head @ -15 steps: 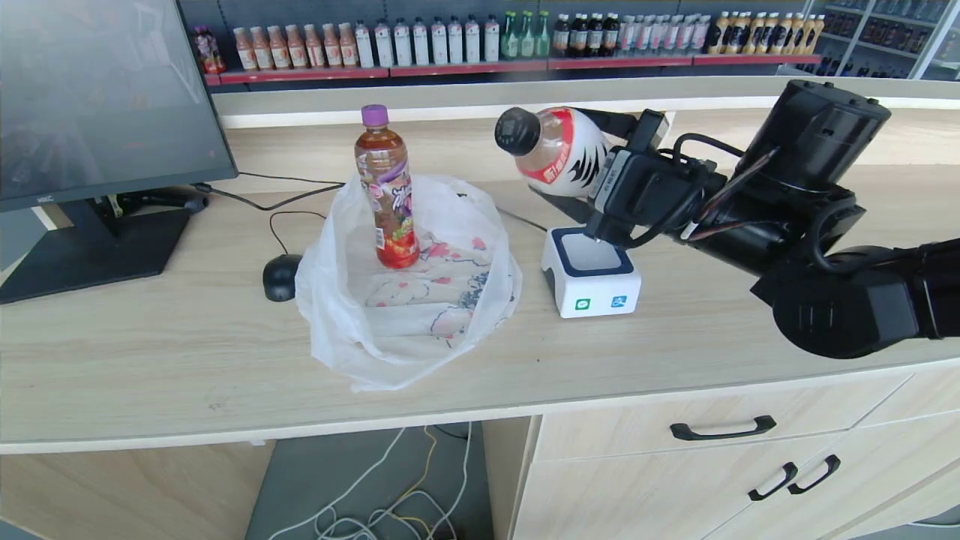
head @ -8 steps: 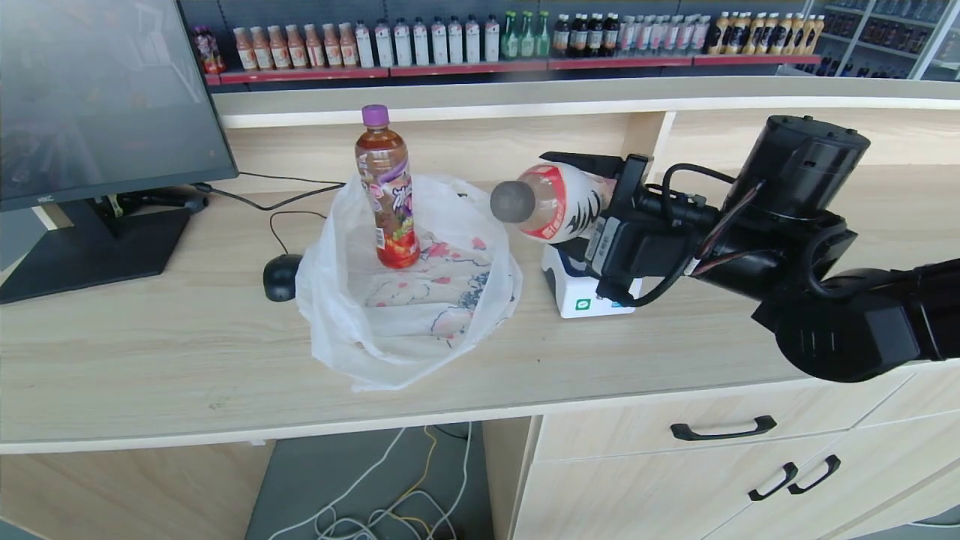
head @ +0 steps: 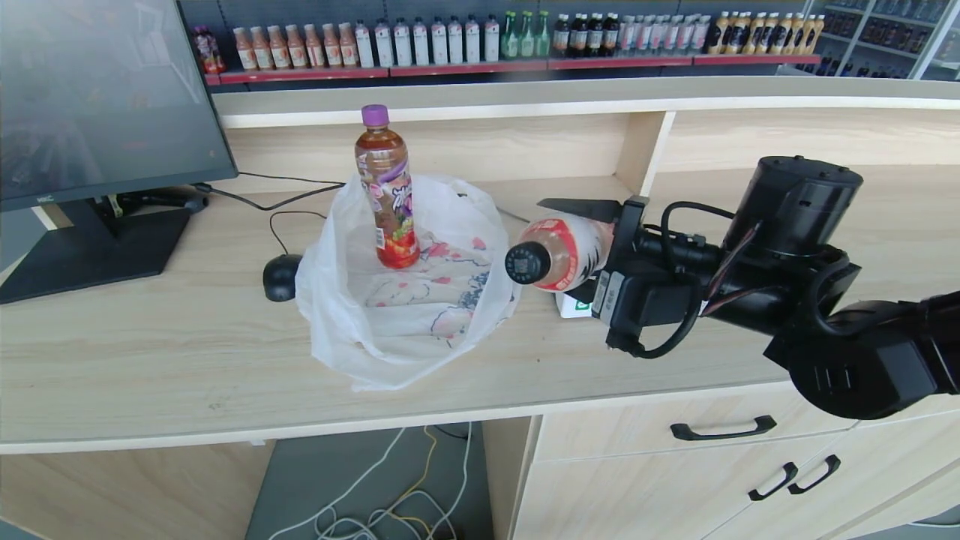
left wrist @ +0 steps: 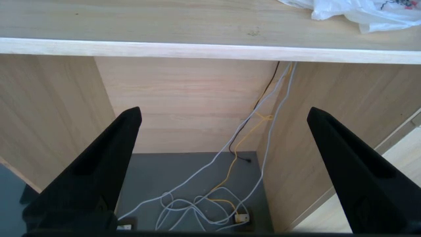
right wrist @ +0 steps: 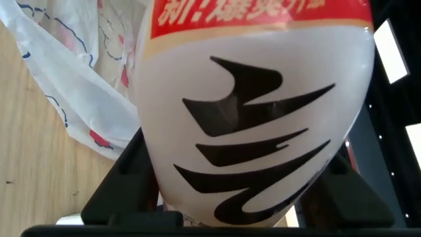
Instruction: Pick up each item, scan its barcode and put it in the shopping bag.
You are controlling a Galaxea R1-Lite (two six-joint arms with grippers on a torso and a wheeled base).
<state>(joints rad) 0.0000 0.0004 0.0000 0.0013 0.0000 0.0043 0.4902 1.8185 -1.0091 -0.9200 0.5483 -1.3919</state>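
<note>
My right gripper (head: 592, 244) is shut on a white bottle (head: 561, 252) with a red band, black stripes and a black cap. It holds the bottle on its side, cap toward the shopping bag (head: 405, 285), just above the white scanner box (head: 571, 305). The right wrist view has the white bottle (right wrist: 256, 125) close up, with the bag (right wrist: 72, 79) beyond it. A tea bottle (head: 386, 191) with a purple cap stands upright inside the open bag. My left gripper (left wrist: 223, 171) hangs open below the counter's edge (left wrist: 197, 47), with nothing between its fingers.
A monitor (head: 97, 97) on a black stand fills the counter's left end, with a black mouse (head: 282, 276) beside the bag. A raised back ledge (head: 450, 142) runs behind the counter. Drawers with black handles (head: 722, 429) sit below. Cables (left wrist: 217, 197) lie on the floor under the counter.
My right arm has come down and toward the counter's front with the white bottle, from higher up to just over the scanner, and the cap has tipped lower toward the bag.
</note>
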